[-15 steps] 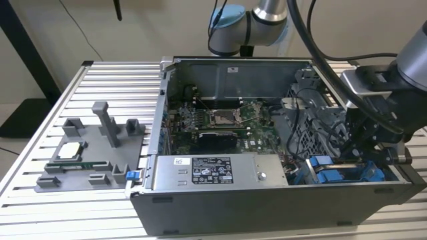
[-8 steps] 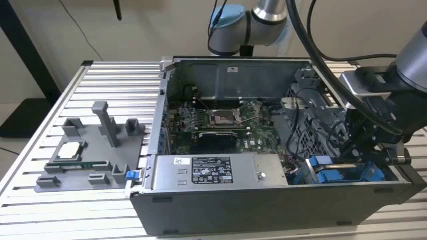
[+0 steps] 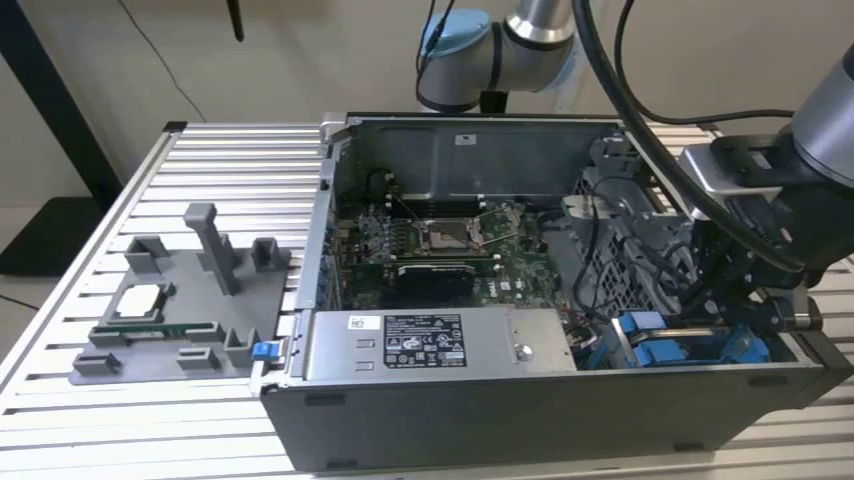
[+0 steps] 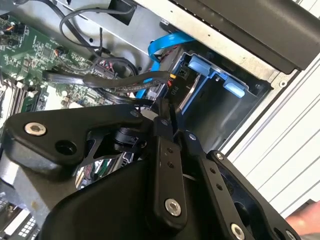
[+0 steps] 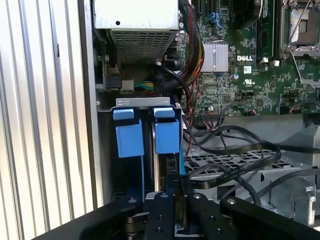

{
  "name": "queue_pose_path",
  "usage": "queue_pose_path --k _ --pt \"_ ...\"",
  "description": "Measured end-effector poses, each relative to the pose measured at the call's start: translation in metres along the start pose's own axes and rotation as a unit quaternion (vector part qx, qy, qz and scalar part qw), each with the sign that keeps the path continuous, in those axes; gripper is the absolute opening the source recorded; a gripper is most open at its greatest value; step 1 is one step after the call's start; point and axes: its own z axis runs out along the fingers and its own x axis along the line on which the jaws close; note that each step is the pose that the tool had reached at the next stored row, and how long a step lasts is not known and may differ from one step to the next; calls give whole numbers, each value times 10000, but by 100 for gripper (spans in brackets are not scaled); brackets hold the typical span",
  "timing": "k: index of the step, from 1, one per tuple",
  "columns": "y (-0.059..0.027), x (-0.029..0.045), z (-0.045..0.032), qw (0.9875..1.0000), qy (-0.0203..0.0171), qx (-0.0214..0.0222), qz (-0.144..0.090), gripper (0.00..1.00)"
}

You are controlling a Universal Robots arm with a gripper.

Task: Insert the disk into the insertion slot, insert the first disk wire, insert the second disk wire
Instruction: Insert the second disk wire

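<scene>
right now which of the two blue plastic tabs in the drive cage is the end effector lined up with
The blue plastic tab nearer the motherboard; the end effector sits directly in line with it, while the other blue tab lies nearer the case wall.

The arm has silver-grey tube segments, a pale blue joint cap and thick black cables along it. Its tool is matt black: flat linked bars joined by round silver screws (recessed heads), on a rounded black housing.

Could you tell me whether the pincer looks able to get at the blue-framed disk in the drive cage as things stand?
Probably yes: the pincer sits right at the disk in the insertion slot, and the loose black cables lie beside it rather than across its way.
</scene>
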Motion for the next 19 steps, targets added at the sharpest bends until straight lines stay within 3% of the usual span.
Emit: queue_pose_path --k 19 --pt "-1 -1 59 10000 2 21 -3 0"
